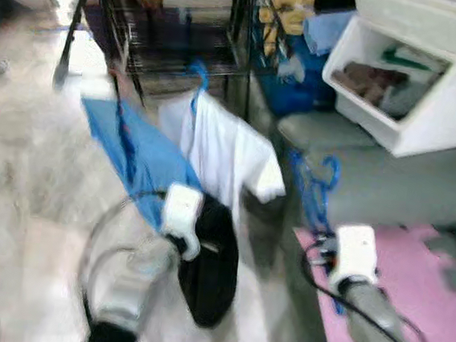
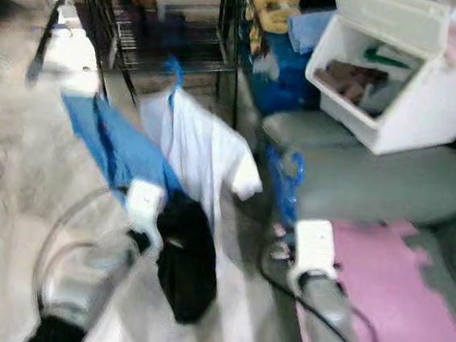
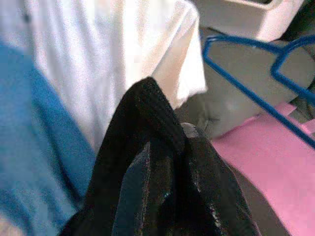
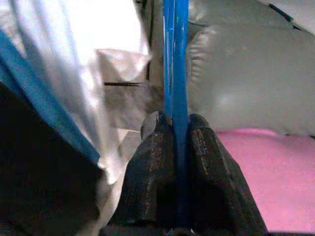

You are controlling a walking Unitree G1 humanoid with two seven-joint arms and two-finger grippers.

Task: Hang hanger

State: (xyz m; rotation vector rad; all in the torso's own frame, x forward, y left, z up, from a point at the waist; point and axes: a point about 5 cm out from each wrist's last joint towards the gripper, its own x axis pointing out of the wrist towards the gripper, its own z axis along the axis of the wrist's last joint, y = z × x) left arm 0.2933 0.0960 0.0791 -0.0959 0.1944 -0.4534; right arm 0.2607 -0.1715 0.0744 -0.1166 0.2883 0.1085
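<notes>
- A black wire rack [image 1: 177, 29] stands ahead — a white shirt [image 1: 222, 150] hangs off it on a blue hook, with a blue garment [image 1: 132, 158] draped just beside it on the robot's left.
- To the right lies a grey cushion [image 1: 388, 182] with a white bin [image 1: 422, 85] of clothes tilted above it; pink matting [image 1: 420, 270] covers the floor there.
- No writing or label is legible; the head views are blurred.
- The right gripper [image 4: 180, 129] has its two fingers pressed together on the blue hanger [image 4: 175, 59] — the hanger runs straight out along the fingers, near the cushion's edge and just right of the white shirt.
- The left gripper [image 3: 165, 142] pinches a black garment [image 1: 211, 266], which hangs in front of the white shirt's lower part.
</notes>
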